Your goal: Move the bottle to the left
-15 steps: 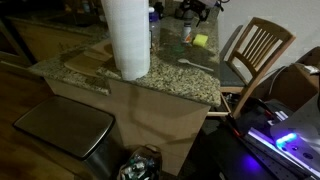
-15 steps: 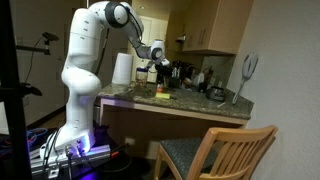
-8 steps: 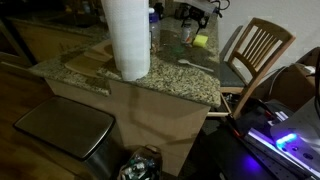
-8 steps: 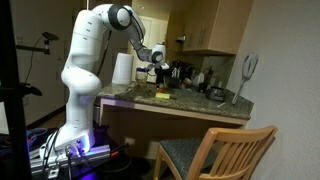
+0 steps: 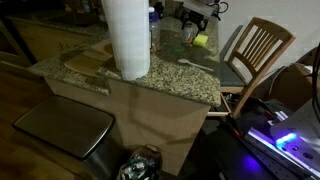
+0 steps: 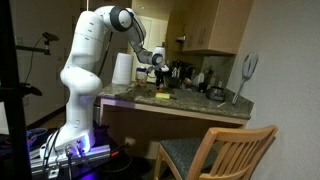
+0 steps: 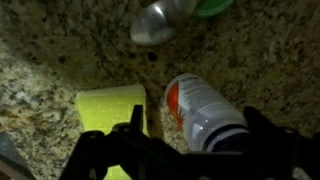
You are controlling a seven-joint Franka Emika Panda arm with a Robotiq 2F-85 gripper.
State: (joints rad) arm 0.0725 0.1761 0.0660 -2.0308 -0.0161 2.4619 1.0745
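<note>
In the wrist view the bottle (image 7: 196, 104), pale with a reddish-orange label, stands on the speckled granite counter (image 7: 60, 50) between my two dark fingers. My gripper (image 7: 195, 138) is open and straddles it, with a gap on the left side. In both exterior views the gripper (image 5: 192, 14) (image 6: 153, 68) hangs low over the far part of the counter, beside the tall white paper-towel roll (image 5: 127, 35) (image 6: 122, 68). The bottle (image 5: 187, 32) is small and dim under the gripper.
A yellow sponge (image 7: 112, 108) (image 5: 200, 41) (image 6: 162, 95) lies just beside the bottle. A shiny metal object (image 7: 155, 25) and a green thing (image 7: 214, 7) lie beyond it. A blue-topped bottle (image 5: 153, 15), a white spoon (image 5: 188, 62) and a wooden chair (image 5: 256, 50) are nearby.
The gripper has moved down over the bottle. Nothing on the counter has visibly moved.
</note>
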